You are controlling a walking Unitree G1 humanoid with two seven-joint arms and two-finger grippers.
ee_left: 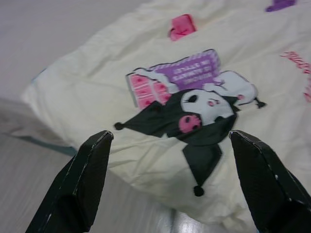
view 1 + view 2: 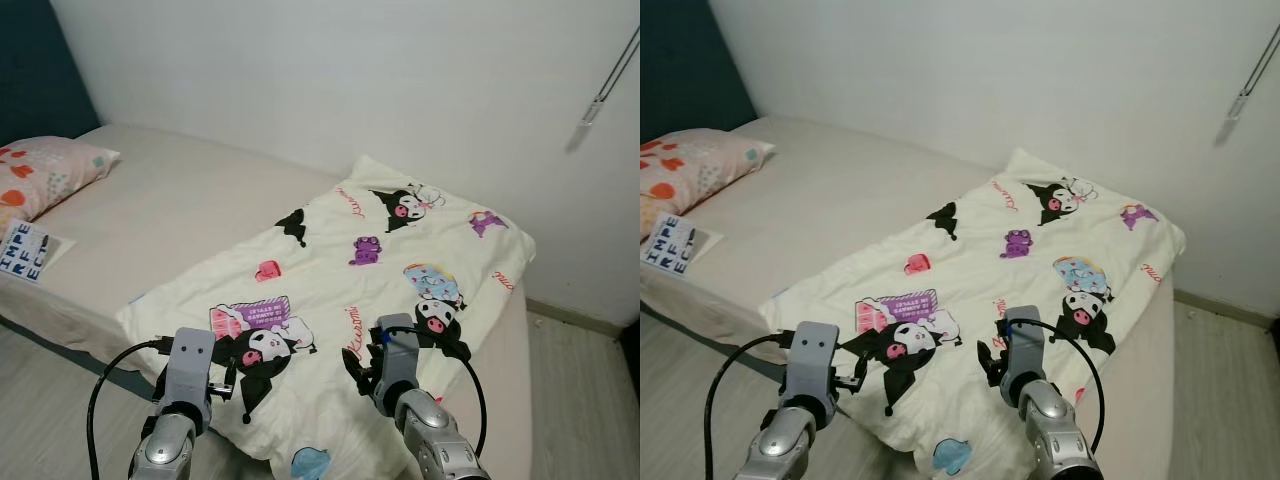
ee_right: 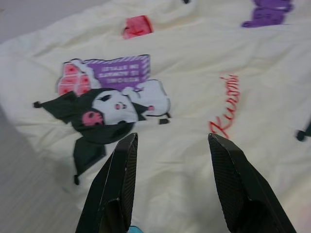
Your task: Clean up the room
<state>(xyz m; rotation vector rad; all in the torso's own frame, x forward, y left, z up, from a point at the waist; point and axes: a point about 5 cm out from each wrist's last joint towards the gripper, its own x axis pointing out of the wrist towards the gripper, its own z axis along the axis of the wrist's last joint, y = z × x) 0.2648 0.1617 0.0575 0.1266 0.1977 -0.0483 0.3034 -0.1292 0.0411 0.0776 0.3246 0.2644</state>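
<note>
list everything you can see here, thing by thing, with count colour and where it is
blanket: one, cream with black, purple and pink cartoon prints, spread flat across the foot half of the bed, near edge hanging over the side
bed: one, beige bare mattress, against the white wall
pillow: one, pink with red and orange shapes, at the head of the bed on the robot's left
card: one, white with dark block letters, on the mattress edge below the pillow
floor: pale wood planks, beside the bed
left pincer: one, black fingers open, over the blanket's near edge
right pincer: one, black fingers open, over the blanket near the red script print
</note>
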